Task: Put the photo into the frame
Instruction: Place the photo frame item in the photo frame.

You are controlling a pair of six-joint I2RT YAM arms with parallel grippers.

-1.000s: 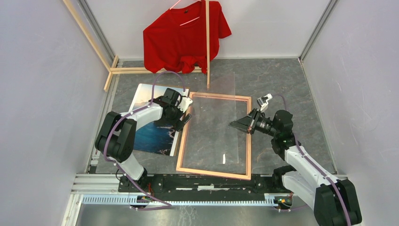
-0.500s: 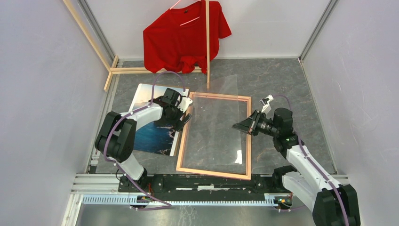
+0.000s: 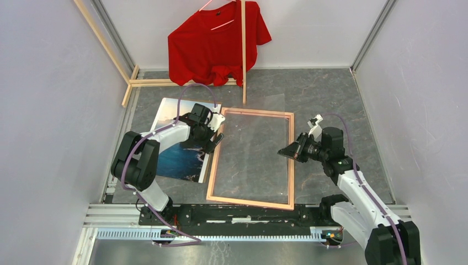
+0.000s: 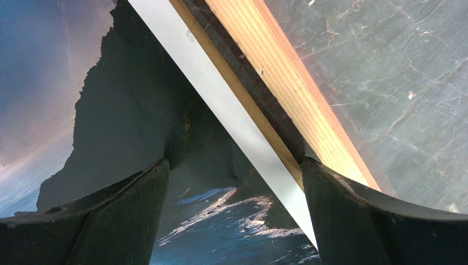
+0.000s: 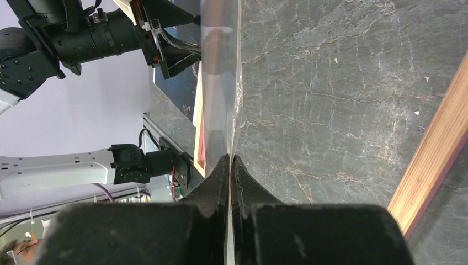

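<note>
- Grey bench (image 3: 331, 94): frame (image 3: 251, 203) lies mid-bench, photo (image 3: 176, 160) beside it toward the left edge — not yet in.
- Right gripper (image 3: 288, 150) clamps a clear sheet (image 5: 219, 66); left gripper (image 3: 216, 141) has jaws apart over photo.

The right gripper (image 3: 281, 150), pinching the clear sheet (image 3: 254, 138) by its edge, now sits further out to its own right than a second ago. Its tips are closer to the right rail of the frame (image 3: 291, 182). The sheet travels with it. Its far edge lies nearer the gripper and further right, and the bright glint on its near end is gone.
</note>
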